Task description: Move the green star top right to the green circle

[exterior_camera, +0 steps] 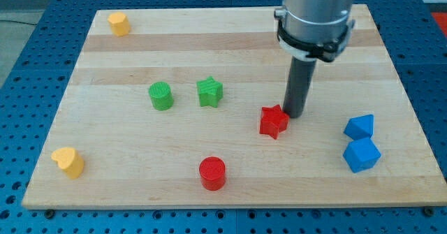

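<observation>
the wooden board (230, 45) is viewed from above its near edge, obliquely downward, closely; only one view is given.

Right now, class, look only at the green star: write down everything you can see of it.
The green star is a small, chunky star-shaped block, seemingly matte plastic, lying flat on the wooden board a little toward the view's left of its middle. The green circle sits just to its left, with a gap between them; nothing touches the star. The red star lies to its lower right, and my tip rests beside that block, well clear of the green star.
</observation>
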